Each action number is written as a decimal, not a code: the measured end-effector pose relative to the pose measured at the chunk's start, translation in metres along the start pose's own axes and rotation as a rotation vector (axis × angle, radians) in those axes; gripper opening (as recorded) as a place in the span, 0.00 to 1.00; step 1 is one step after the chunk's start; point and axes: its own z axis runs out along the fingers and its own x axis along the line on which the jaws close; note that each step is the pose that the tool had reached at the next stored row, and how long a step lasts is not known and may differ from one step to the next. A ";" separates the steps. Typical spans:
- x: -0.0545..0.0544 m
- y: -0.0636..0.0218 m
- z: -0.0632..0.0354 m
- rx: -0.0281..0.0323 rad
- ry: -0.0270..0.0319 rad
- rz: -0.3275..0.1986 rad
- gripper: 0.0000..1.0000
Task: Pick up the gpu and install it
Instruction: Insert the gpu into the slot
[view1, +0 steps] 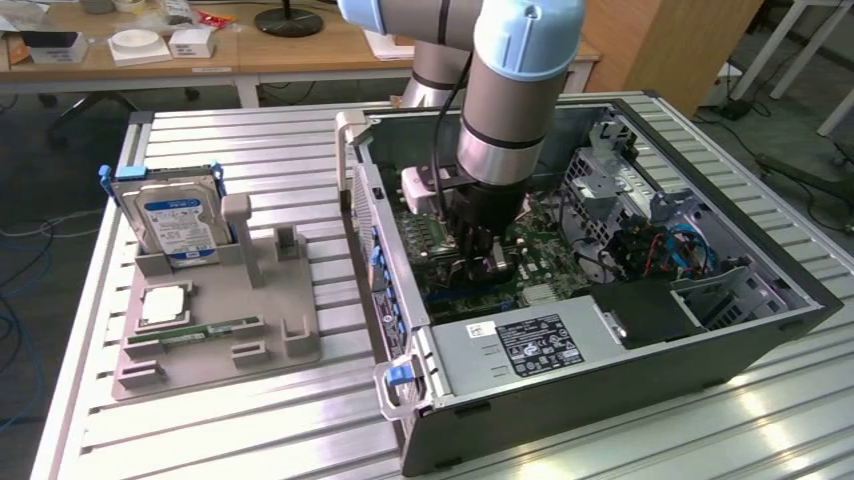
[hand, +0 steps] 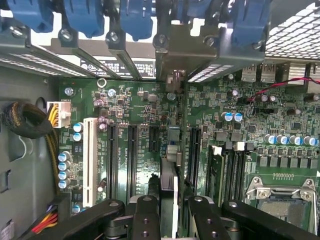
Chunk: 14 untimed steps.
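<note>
Reaching down from above, arm (view1: 514, 90) stands near vertical inside the open computer case (view1: 641, 390), wrist low over the motherboard (hand: 125, 100). Tool (hand: 171, 192): clamped on the gpu (hand: 172, 145), which is held edge-on between the fingers (hand: 147, 215). Gpu: over the expansion slots (hand: 131, 150), metal bracket end (hand: 172, 55) toward the rear row of blue latches (hand: 85, 15). Outside the case, on the bench (view1: 240, 140): grey fixture tray (view1: 214, 350) with hard drive (view1: 174, 220) upright.

Overlooking tabletop (view1: 240, 150), open case (view1: 747, 345) from high afar; peering close past tool (hand: 171, 199) onto motherboard (hand: 145, 107), sharing that board.
</note>
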 end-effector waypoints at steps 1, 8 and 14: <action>0.000 0.0000 0.0000 0.0001 0.0001 0.000 0.27; 0.000 0.0000 0.0000 0.0001 0.0000 0.000 0.27; 0.000 0.0000 0.0000 0.0000 0.0001 0.000 0.27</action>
